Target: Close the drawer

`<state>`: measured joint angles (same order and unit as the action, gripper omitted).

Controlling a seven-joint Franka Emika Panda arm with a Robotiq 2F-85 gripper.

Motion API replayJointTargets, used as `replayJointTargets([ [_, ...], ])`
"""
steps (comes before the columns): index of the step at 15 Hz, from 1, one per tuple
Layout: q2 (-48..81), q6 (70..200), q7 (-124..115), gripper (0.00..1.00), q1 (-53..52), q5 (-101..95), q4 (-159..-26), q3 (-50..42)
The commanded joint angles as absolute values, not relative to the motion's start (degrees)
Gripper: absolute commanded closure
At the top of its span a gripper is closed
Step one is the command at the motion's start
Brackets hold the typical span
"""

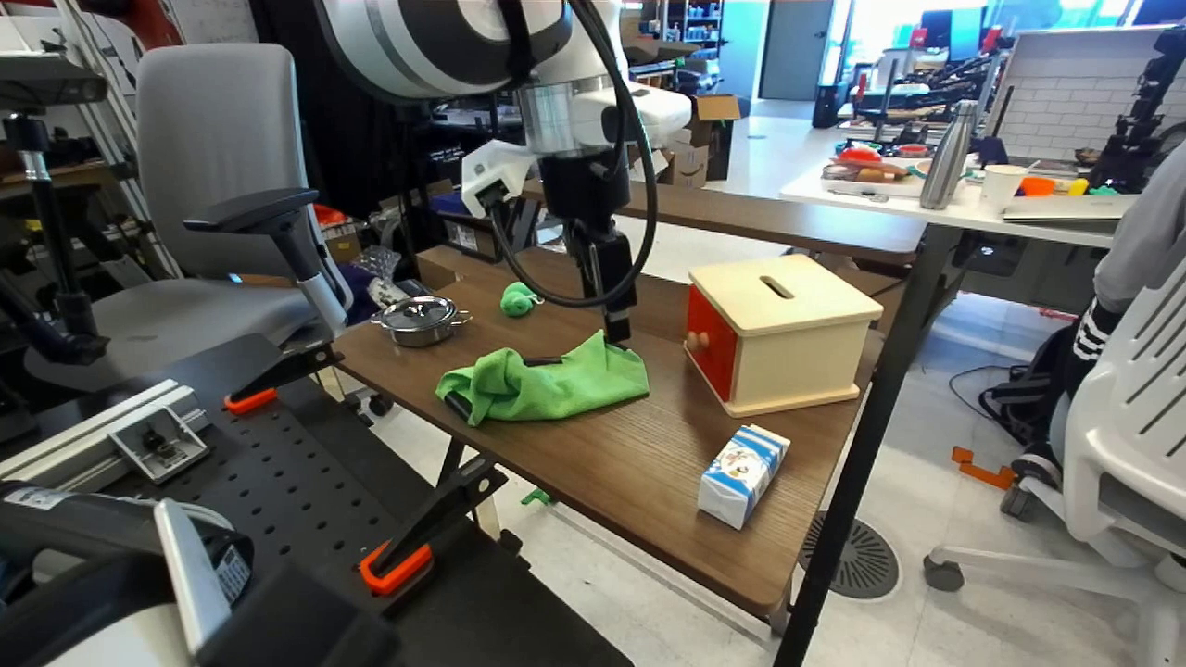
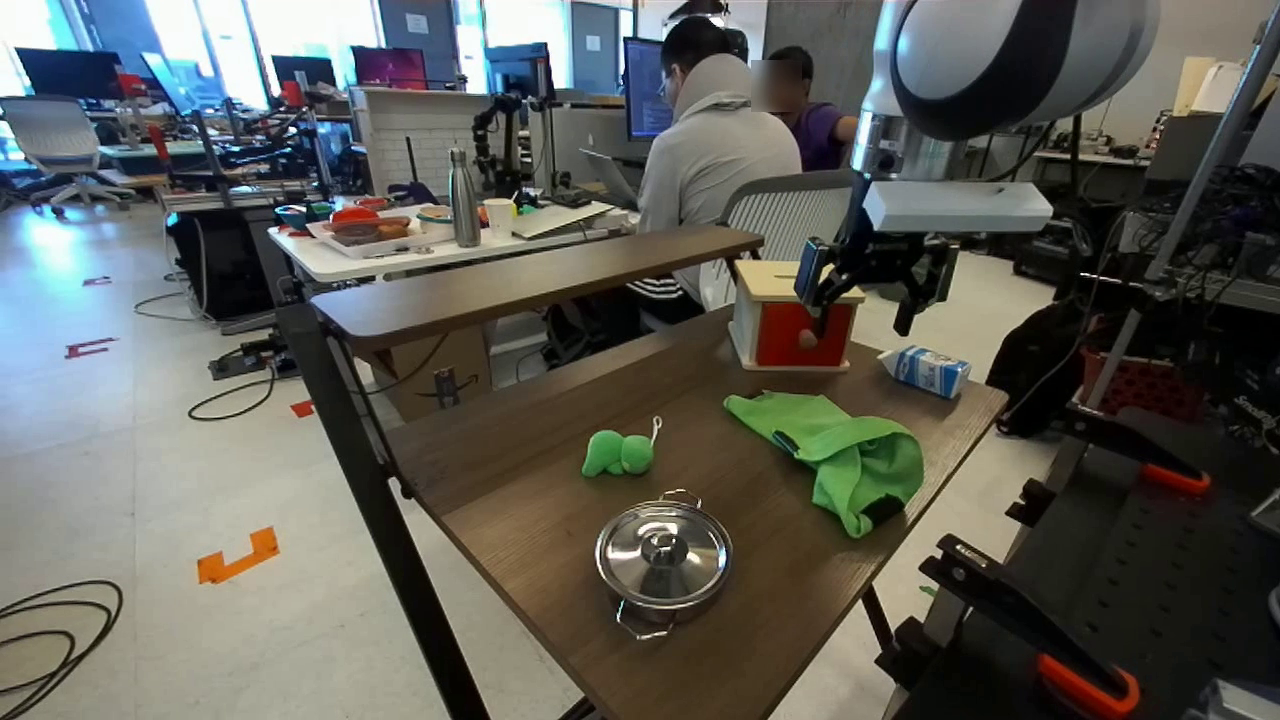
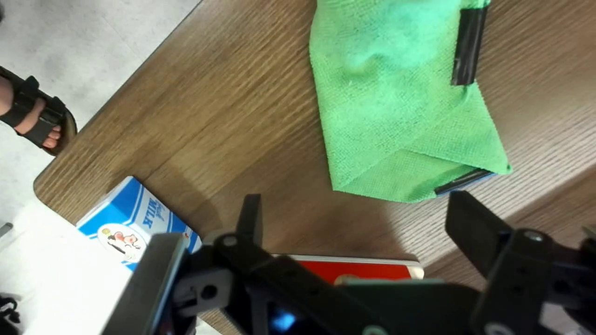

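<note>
Jaws spread wide and gripping nothing, the gripper point(image 3: 355, 199) hangs above the brown table point(image 1: 649, 463), near the orange-fronted drawer point(image 1: 723, 350), whose face looks flush with its wooden box point(image 1: 792, 366). Below it, a green cloth point(image 1: 565, 389) occupies the tabletop before the drawer; also lower, a milk carton point(image 1: 744, 471) lies near the box. Farther from it sit a green plush toy point(image 2: 612, 454) and lidded pot point(image 2: 664, 565).

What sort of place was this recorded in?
Most likely a robotics lab: a robot arm hangs over a table, a perforated black bench stands beside it, and computer monitors show behind.
</note>
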<state>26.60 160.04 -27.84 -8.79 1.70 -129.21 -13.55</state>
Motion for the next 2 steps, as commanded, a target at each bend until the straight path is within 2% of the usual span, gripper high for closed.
replayJointTargets([
  [1,27.0,159.9,-27.9,0.0,-8.3,1.5,-128.6,-13.4],
  [2,27.4,159.9,-27.9,0.0,-8.1,1.5,-128.2,-13.4],
])
